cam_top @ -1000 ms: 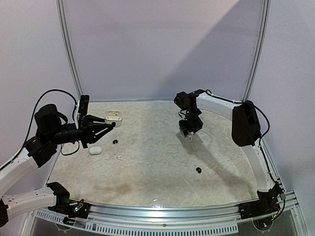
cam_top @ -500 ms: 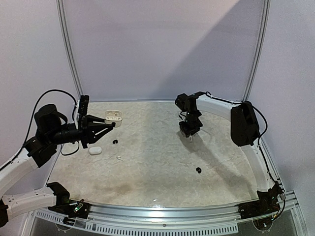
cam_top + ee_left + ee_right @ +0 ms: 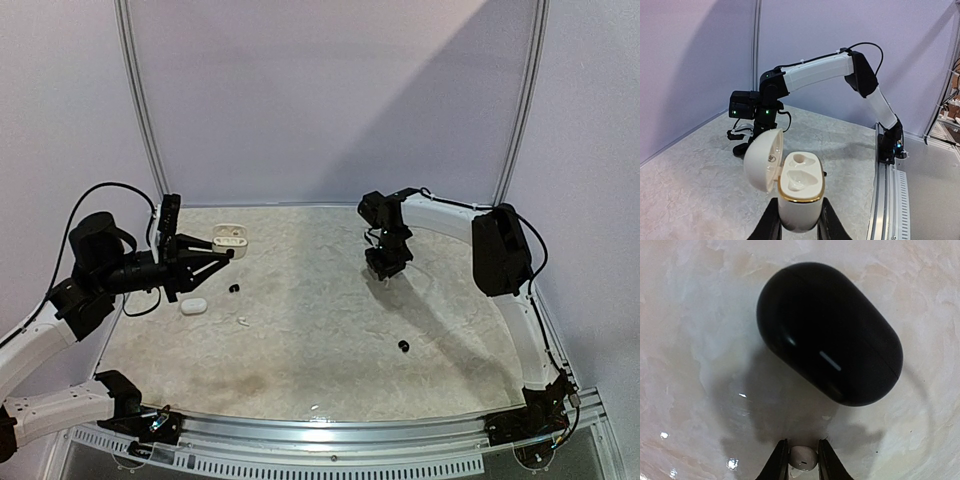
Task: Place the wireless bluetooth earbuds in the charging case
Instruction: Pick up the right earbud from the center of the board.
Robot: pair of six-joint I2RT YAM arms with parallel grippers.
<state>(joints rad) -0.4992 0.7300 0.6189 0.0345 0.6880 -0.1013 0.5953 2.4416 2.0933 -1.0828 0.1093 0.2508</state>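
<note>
While the white earbud (image 3: 803, 457) lies on the table (image 3: 320, 320), the right gripper (image 3: 802, 460) brackets it from above. One finger is at each side of the bud, and the jaws are still closing on it. The bud's longer side appears to run from finger to finger. Just beyond the fingertips lies the black case (image 3: 830, 332), lid shut, its long axis set diagonally to the jaws and apart from the bud.

The receiving part is the white charging case (image 3: 800, 195), clamped upright in the left gripper (image 3: 799, 222) with its lid swung open to one side. Both sockets (image 3: 799, 172) face upward and look empty.

Governing relation: seen from above, the held case is at the far left of the table and the right gripper is right of centre, well apart. The bud must therefore travel toward the robot's left and arrive above the sockets, not level with them. The right arm is the only arm at the bud.

Loose items lie nearer the left arm: a closed white case (image 3: 193, 306), a black earbud (image 3: 235, 289) and a second white earbud (image 3: 242, 321). Another black earbud (image 3: 403, 346) lies nearer the right arm.
</note>
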